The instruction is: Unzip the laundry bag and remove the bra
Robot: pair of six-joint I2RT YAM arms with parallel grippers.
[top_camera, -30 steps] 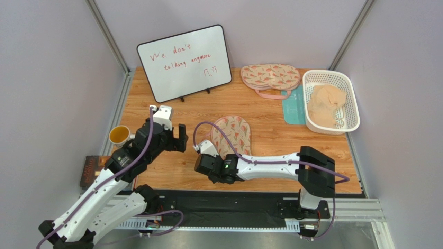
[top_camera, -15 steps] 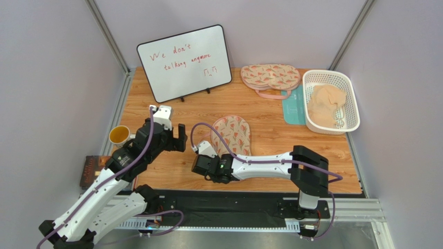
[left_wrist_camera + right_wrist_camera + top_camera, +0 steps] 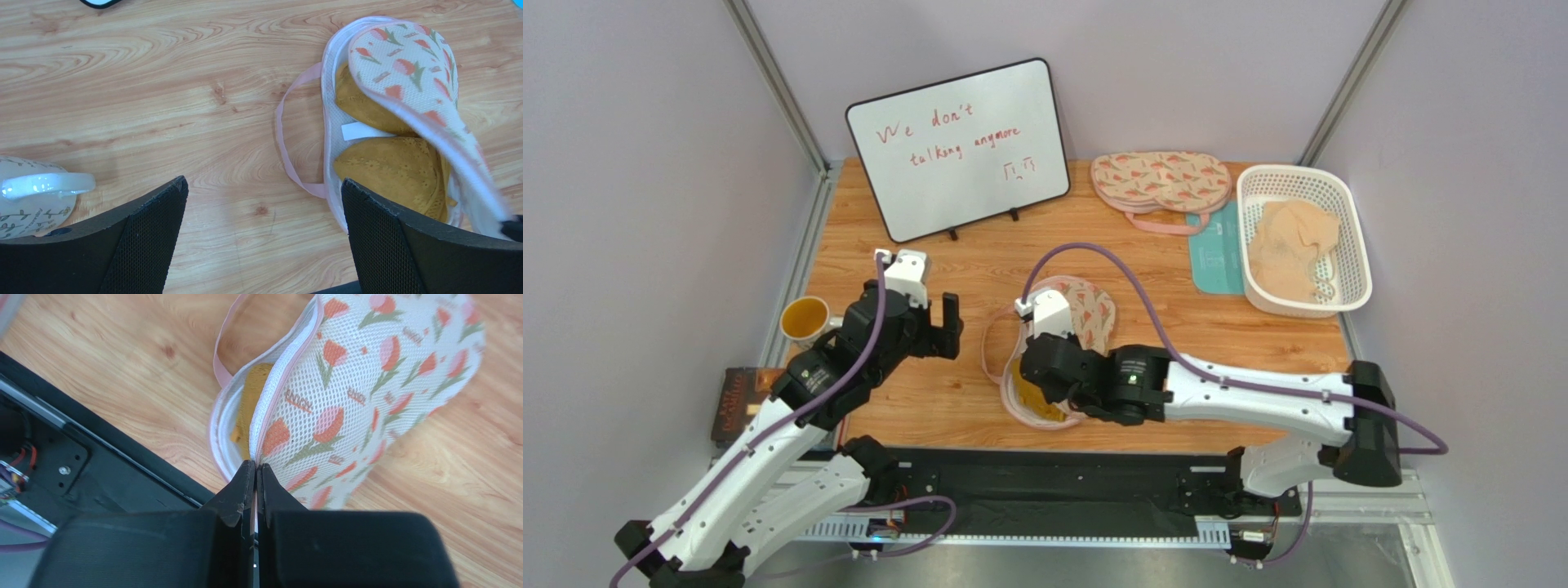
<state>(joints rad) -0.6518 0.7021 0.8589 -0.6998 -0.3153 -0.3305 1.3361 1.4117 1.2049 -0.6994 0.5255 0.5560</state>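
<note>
Apparently unzipped, laundry bag (image 3: 405,67) now shows bra (image 3: 393,173)

Bare wood lies open for us from the left gripper (image 3: 264,184) to the laundry bag (image 3: 405,61) at 3 o'clock; the right gripper (image 3: 255,471), pinching its flap, crowds the bag's 4 o'clock.

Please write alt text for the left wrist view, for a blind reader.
The laundry bag lies unzipped and spread open on the wooden table, showing the mustard-brown bra inside. Its pink strap loops out to the left, a cup sits at the left edge, and the open left gripper frames the bottom.
</note>
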